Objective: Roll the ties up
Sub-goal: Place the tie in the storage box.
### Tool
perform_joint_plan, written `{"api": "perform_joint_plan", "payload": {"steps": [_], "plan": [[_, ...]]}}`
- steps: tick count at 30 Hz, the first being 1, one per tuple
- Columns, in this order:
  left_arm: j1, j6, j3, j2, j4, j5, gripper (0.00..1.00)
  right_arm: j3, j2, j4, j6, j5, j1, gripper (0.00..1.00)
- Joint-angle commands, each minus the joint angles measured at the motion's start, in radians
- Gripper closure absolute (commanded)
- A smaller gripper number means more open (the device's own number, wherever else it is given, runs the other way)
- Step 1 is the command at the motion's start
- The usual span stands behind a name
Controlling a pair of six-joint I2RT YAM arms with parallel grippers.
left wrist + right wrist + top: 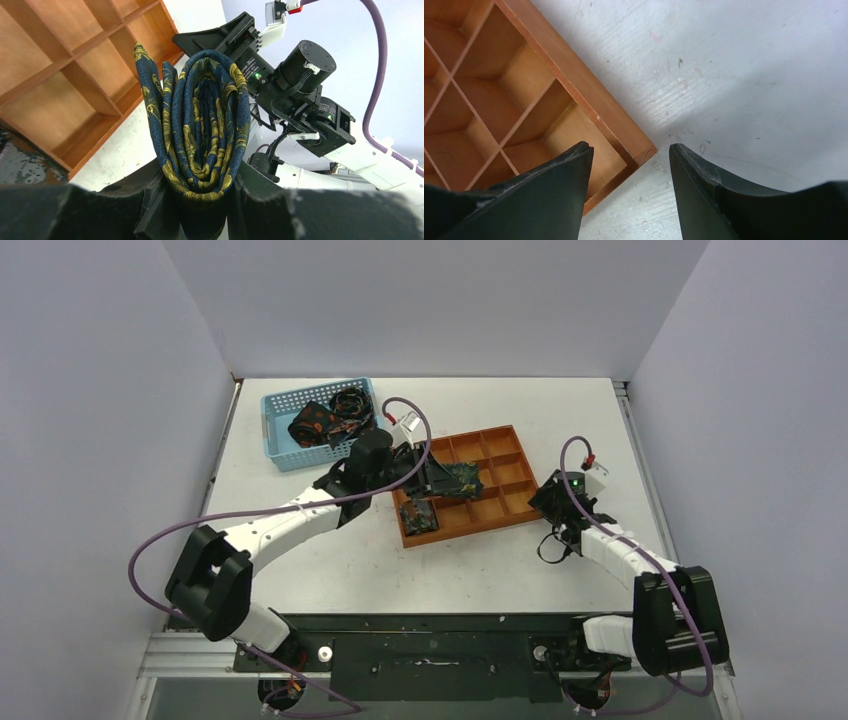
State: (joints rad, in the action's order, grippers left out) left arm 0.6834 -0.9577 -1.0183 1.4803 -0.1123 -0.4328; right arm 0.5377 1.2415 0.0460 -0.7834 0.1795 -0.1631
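My left gripper (447,478) is shut on a rolled navy tie with yellow floral print (466,480) and holds it over the middle compartments of the orange tray (505,436). In the left wrist view the roll (202,120) stands on end, squeezed between the fingers of the gripper (202,192). A second rolled tie with orange print (420,516) sits in the tray's near-left compartment. More dark ties (330,420) lie loose in the blue basket. My right gripper (552,502) is open and empty, low at the tray's right corner (636,150), its jaws straddling that corner.
The light-blue mesh basket (275,410) stands at the back left of the table. The tray's compartments seen from the right wrist (484,80) hold nothing. The right arm (305,95) shows close behind the held roll in the left wrist view.
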Motion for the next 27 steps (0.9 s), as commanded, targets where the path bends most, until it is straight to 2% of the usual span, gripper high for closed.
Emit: {"api": "perform_joint_plan", "payload": {"steps": [1, 5, 11, 15, 19, 27], "plan": [[-0.035, 0.001, -0.033, 0.03, -0.018, -0.079, 1.0, -0.031, 0.042, -0.133, -0.015, -0.058, 0.003, 0.45], [-0.041, 0.015, -0.047, 0.071, 0.02, -0.12, 1.0, -0.06, 0.04, -0.104, -0.029, -0.072, 0.002, 0.57], [-0.038, -0.003, -0.084, 0.154, 0.03, -0.187, 1.0, -0.203, -0.062, -0.115, -0.106, -0.11, -0.018, 0.66], [-0.027, 0.015, -0.116, 0.183, 0.09, -0.189, 1.0, -0.287, -0.163, -0.091, -0.148, -0.11, -0.029, 0.66], [-0.019, 0.086, -0.175, 0.212, 0.253, -0.134, 1.0, -0.339, -0.249, -0.07, -0.176, -0.119, -0.04, 0.67], [0.01, 0.223, -0.254, 0.277, 0.51, -0.041, 1.0, -0.346, -0.299, -0.049, -0.177, -0.124, -0.067, 0.67]]}}
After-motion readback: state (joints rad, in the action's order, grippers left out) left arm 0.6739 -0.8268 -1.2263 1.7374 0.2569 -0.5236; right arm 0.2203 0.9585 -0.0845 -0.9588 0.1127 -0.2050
